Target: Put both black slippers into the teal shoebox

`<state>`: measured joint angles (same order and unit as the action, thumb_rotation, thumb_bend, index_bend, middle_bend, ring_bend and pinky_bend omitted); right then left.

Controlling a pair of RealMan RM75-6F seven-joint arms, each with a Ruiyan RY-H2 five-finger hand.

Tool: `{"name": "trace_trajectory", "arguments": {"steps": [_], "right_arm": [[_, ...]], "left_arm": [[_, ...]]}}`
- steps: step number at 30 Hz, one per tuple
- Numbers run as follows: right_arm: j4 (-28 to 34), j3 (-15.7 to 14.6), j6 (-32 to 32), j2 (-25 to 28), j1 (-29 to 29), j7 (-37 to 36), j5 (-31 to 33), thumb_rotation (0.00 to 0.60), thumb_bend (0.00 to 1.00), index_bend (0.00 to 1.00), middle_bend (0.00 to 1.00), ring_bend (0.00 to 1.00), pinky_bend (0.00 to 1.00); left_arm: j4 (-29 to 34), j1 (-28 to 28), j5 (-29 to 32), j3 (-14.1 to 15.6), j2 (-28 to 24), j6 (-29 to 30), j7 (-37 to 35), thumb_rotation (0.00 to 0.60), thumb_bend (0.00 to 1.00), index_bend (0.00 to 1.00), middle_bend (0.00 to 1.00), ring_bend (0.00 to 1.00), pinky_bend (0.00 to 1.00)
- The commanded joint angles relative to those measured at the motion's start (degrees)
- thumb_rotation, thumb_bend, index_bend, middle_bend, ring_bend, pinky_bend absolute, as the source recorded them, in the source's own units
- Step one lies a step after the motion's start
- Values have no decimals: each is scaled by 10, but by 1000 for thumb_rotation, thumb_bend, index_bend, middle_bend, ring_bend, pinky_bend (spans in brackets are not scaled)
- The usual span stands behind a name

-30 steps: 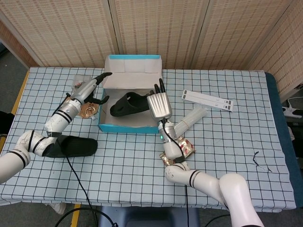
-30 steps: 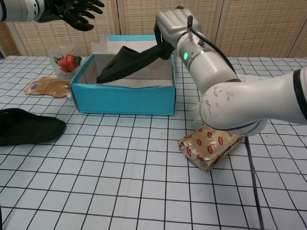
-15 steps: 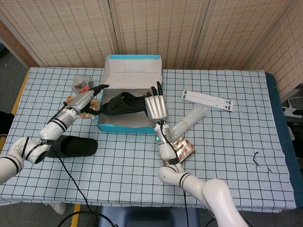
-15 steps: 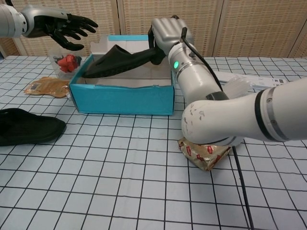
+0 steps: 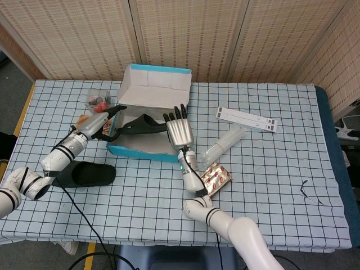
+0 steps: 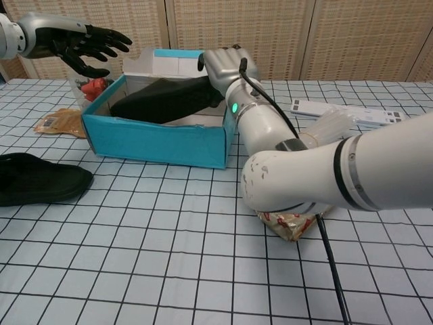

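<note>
The right hand (image 6: 222,64), at upper centre of the chest view, has released the first slipper (image 6: 162,100) into the teal shoebox (image 6: 152,139), heel end above the rim. The left hand (image 6: 84,46) hovers spread and empty, upper left. The second slipper (image 6: 40,177) waits at left edge. Next: move the right hand away.

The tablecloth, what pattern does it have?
The tablecloth is pale with a grid of dark lines, clearest in the chest view.
</note>
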<state>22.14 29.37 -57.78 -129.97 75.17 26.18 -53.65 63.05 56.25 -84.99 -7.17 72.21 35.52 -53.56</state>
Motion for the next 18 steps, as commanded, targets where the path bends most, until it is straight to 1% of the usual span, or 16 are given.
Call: {"name": "trace_trajectory", "arguments": {"steps": [1, 4, 9, 12, 15, 18], "right_arm": [[-11, 8, 13, 0, 6, 35, 23, 600, 326, 0, 53, 0, 0], [-15, 16, 18, 0, 8, 57, 38, 600, 266, 0, 2, 0, 0], [-21, 30, 16, 0, 13, 63, 49, 600, 222, 0, 0, 0, 0], [-15, 30, 10, 8, 5, 49, 40, 600, 216, 0, 0, 0, 0], [24, 15, 6, 34, -22, 54, 25, 600, 198, 0, 0, 0, 0], [110, -10, 2, 84, -69, 107, 16, 600, 160, 0, 0, 0, 0]], "left_arm": [[1, -1, -2, 3, -1, 2, -2, 600, 457, 0, 0, 0, 25], [3, -3, -3, 6, -3, 6, -3, 600, 458, 0, 0, 0, 25], [14, -7, -3, 9, -15, 12, -1, 600, 456, 0, 0, 0, 24], [31, -13, -5, 11, -27, 24, 1, 600, 455, 0, 0, 0, 25], [46, -18, -8, 13, -37, 35, 4, 600, 455, 0, 0, 0, 24], [54, -20, -7, 15, -42, 36, 7, 600, 456, 0, 0, 0, 24]]}}
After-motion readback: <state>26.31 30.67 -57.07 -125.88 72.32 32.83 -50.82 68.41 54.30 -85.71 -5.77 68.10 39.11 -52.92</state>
